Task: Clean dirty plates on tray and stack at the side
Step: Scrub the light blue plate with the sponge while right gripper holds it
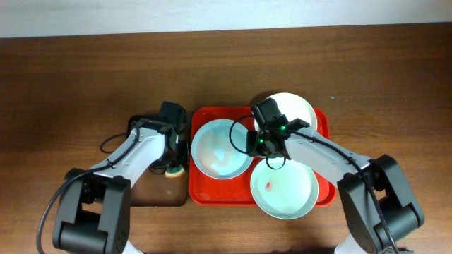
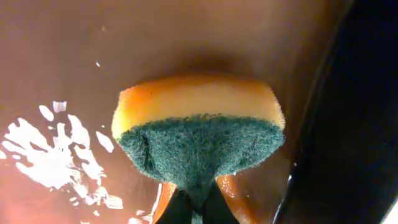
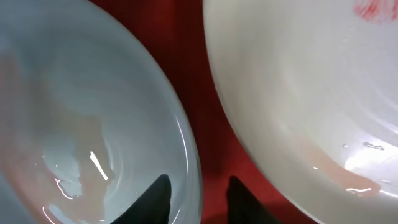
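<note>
- Three plates lie side by side in the red tray [image 1: 201, 192], which sits on the brown wooden table [image 1: 70, 70] between the two arms.
- Nearest the robot, the pale green plate [image 1: 293, 194] fills the tray's near right corner and laps over the near rim. A small red smear [image 1: 269, 185] shows left of its middle.
- About level with it on the left stands the black tray [image 1: 152, 192] with a brown floor, just beside the red tray's left edge.
- The left gripper [image 2: 193, 208] is clamped tight on a sponge [image 2: 199, 137], pinching it by its lower edge. The sponge has a yellow body and a dark green scouring face. It hangs over the wet, shiny brown floor, close to the dark wall. Whether it touches the floor cannot be told.
- A little farther back, the pale blue plate [image 1: 219, 148] takes up the tray's left half, and its floor glistens wet.
- The right gripper [image 3: 199, 196] hangs over the blue plate's right edge with its jaws partway apart, holding nothing. One of its fingers [image 3: 158, 196] is above the inside of the blue plate. The other is over a bare red strip of tray, so the plate's rim runs between them.
- Across that red strip, the right wrist view shows a cream-looking plate [image 3: 298, 93] with a red mark at the picture's top edge. Whether it is the white or the green one cannot be told from there.
- Farthest back, the white plate [image 1: 296, 111] lies in the tray's far right corner, partly under the right wrist.
</note>
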### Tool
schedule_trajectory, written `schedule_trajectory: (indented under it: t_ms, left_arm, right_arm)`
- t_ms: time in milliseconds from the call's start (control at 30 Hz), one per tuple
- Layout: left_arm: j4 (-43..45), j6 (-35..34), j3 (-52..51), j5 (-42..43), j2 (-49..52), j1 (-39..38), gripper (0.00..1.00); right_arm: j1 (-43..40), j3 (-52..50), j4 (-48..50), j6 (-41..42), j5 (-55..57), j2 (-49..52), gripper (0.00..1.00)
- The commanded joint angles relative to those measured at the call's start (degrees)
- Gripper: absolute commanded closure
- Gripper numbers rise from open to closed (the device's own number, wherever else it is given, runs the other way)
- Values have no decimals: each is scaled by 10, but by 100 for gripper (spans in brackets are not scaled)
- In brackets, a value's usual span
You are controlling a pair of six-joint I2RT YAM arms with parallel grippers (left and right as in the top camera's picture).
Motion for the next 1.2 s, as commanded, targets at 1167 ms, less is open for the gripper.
schedule_trajectory:
  t_ms: [1167]
  left_arm:
    - [21, -7, 147, 90, 143, -94, 100]
  right_arm:
    - [2, -2, 18, 4, -21, 22, 96]
